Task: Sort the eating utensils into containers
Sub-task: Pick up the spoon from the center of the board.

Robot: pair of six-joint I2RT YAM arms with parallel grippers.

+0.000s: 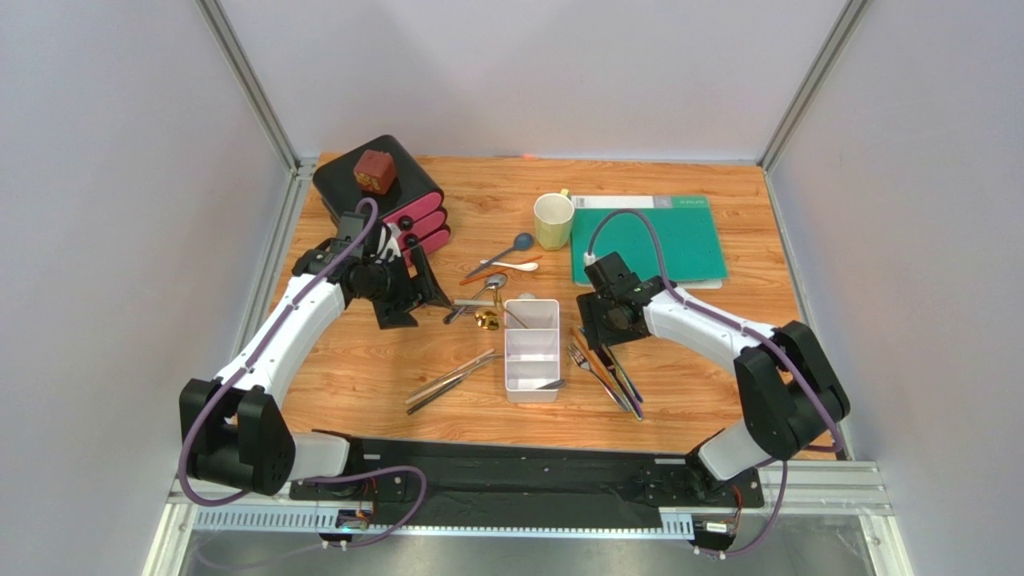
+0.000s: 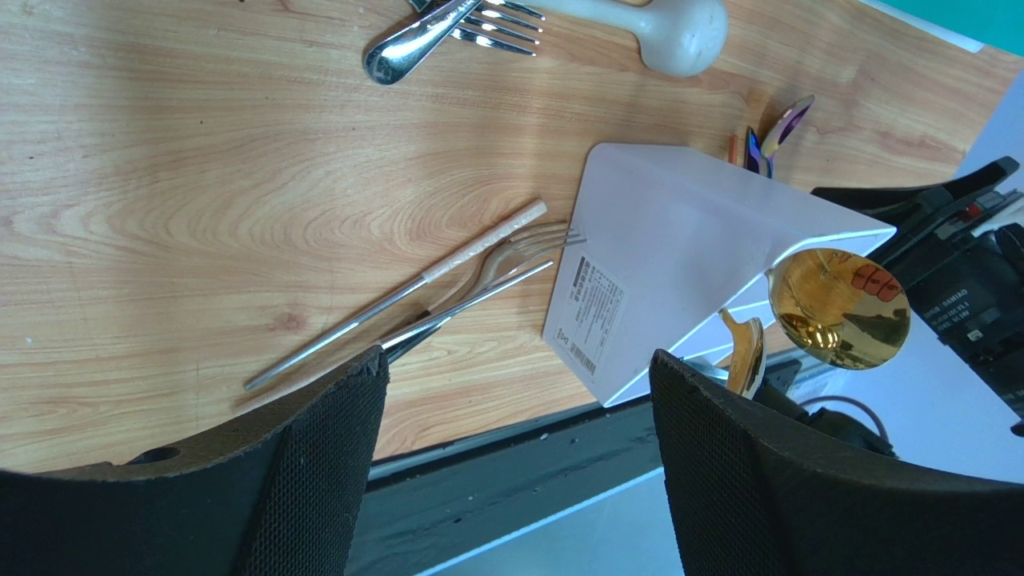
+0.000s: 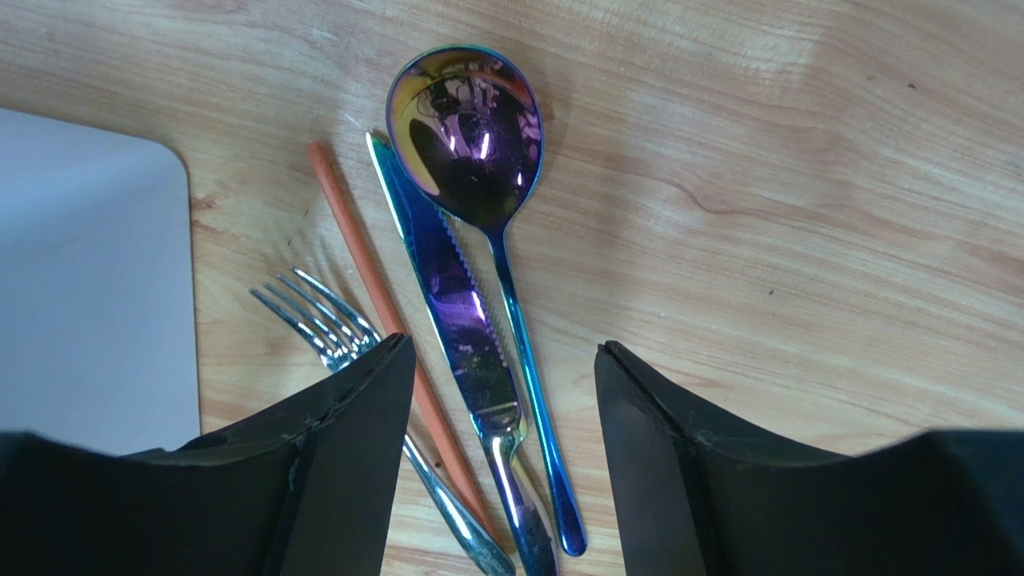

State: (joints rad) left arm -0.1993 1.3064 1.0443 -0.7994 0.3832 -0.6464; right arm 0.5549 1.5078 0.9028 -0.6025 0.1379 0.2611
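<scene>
1. Left gripper (image 2: 517, 384): your jaws stand wide apart and empty; a silver fork (image 2: 529, 244) lies ahead, just beside the white tray (image 2: 673, 240).
2. Right gripper (image 3: 505, 360): jaws wide, empty, over the purple knife (image 3: 457, 288) and purple spoon (image 3: 466, 126).
3. Overhead, the tray sits between both grippers.

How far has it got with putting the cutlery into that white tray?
Barely started. Done: the tray looks almost empty. In hand: nothing; both grippers are open, the right gripper over the purple knife and spoon, the left gripper empty too. Left: those two, the fork, the orange stick, the silver pieces left of the tray and the pile behind it.
</scene>
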